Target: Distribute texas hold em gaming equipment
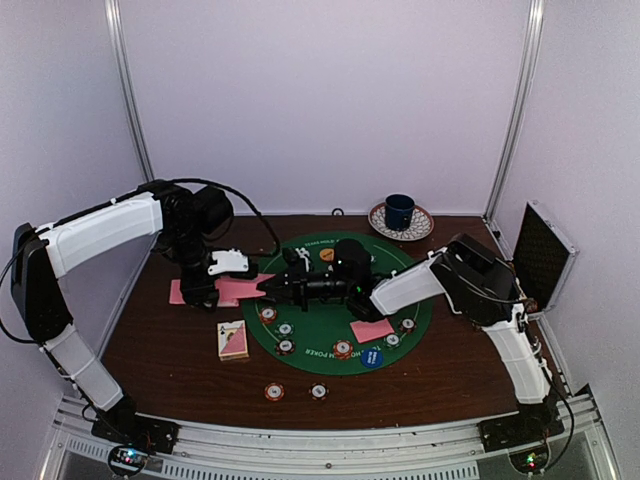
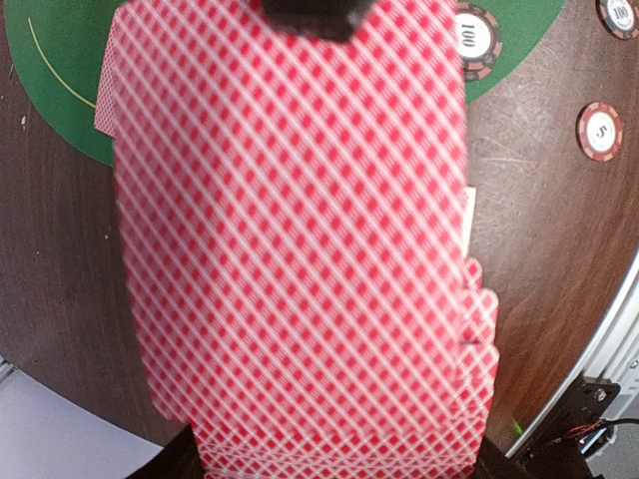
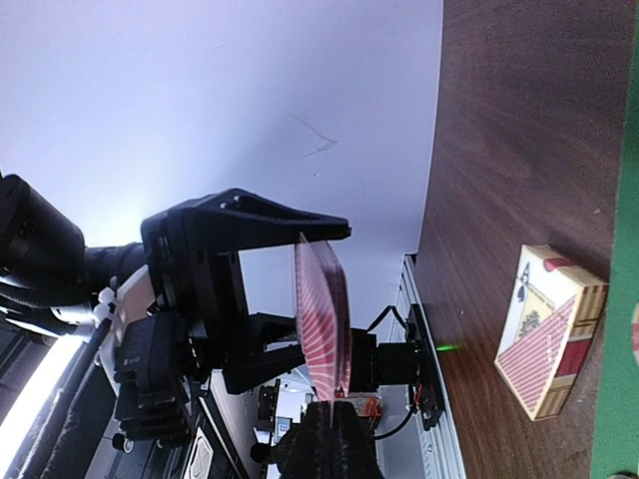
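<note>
Brown table (image 1: 150, 350), green poker mat (image 1: 310, 325) centre. Left gripper (image 1: 212, 288) clamps pink-backed deck (image 1: 238, 288) over mat's left edge. Right gripper (image 3: 329, 429) pinches top card (image 2: 290, 220) by far end; card's long axis points at right arm, so I'd draw it rightward

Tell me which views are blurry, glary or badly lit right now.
Left wrist: the cards sit so close that their pink lattice is soft, though the chips behind read clearly. Right wrist: the pale wall is bright, leaving the left tool nearly silhouetted; the card box is sharp. Top external: even light, slightly soft, no strong glare.
</note>
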